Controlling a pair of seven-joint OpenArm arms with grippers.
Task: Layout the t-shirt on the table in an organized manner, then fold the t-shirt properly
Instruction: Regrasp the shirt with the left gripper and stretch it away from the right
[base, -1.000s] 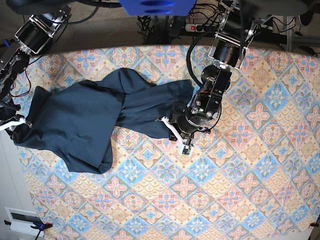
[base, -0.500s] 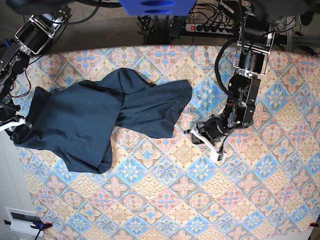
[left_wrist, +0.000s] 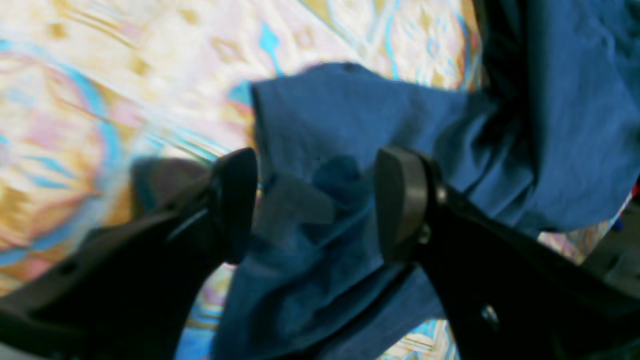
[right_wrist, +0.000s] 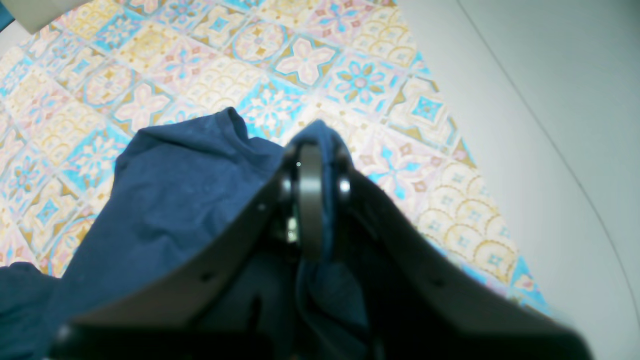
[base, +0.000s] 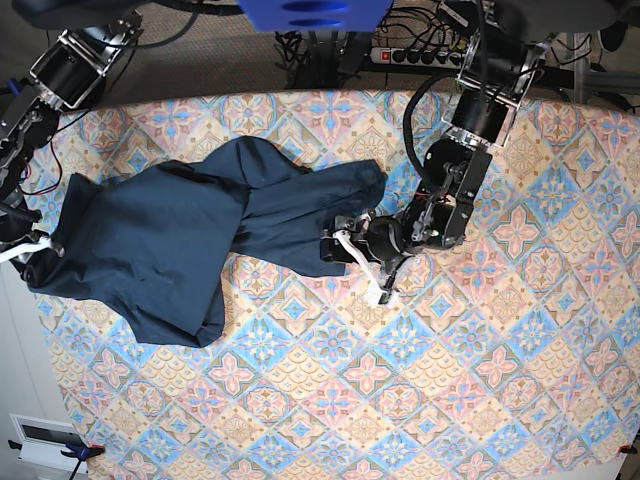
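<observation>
While the shirt (base: 180, 240) lies rumpled on the desk (base: 480, 380), both tools meet its edges.
Left tool (left_wrist: 315, 200) gapes astride the right edge; right tool (right_wrist: 311, 165) is clamped on the left corner.

Robotics lab, two arms at a patterned table (base: 480, 400), power strip (base: 425, 55) and cables behind

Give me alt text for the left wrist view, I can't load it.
The left gripper stands open with a bunched edge of the t-shirt between its two dark fingers, not yet pinched. Beyond the navy fabric, the table shows its blurred blue, pink and cream tile pattern.
</observation>
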